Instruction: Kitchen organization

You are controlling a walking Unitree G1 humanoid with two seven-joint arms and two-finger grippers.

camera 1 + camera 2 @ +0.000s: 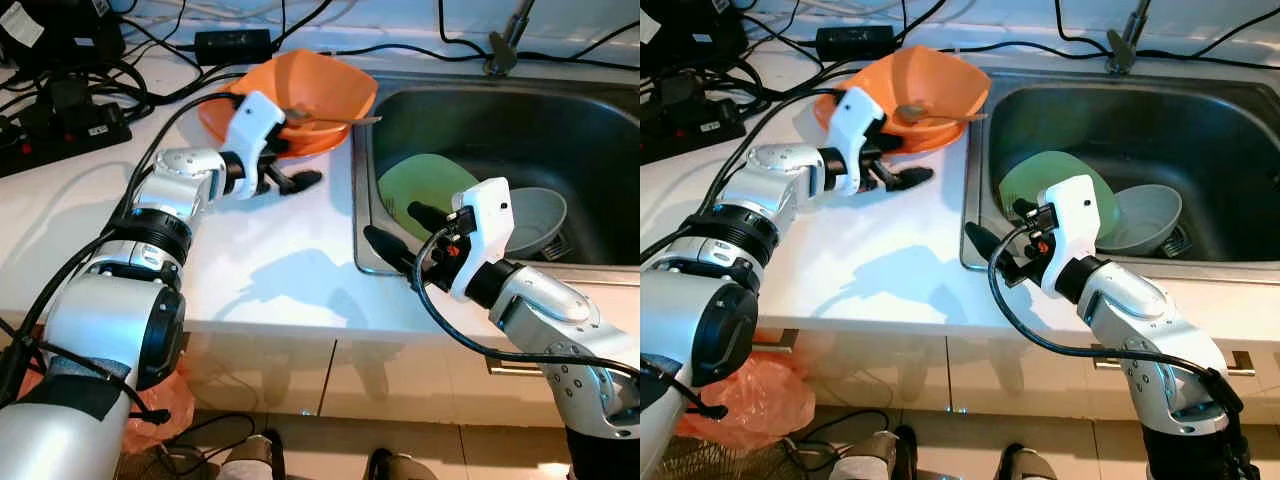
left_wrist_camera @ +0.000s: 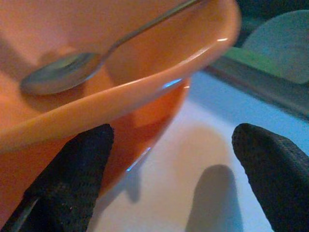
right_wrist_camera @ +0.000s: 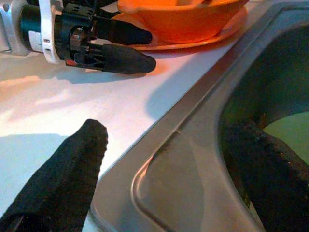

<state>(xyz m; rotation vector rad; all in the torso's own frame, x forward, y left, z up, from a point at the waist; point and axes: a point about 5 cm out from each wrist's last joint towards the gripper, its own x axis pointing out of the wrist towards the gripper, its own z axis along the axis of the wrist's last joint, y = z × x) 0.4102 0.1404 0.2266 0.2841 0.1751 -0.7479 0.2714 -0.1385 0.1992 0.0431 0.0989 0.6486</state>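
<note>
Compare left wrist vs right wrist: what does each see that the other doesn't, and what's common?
Left wrist alone: the metal spoon lying inside the orange bowl, seen close up past the open left gripper.

Right wrist alone: the sink rim between the open right gripper fingers, and the left gripper from outside.

Shared: the orange bowl, the orange plate under it, the white counter and a piece of the green plate.

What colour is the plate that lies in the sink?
The plate in the sink is light green; the left eye view shows it best.
</note>
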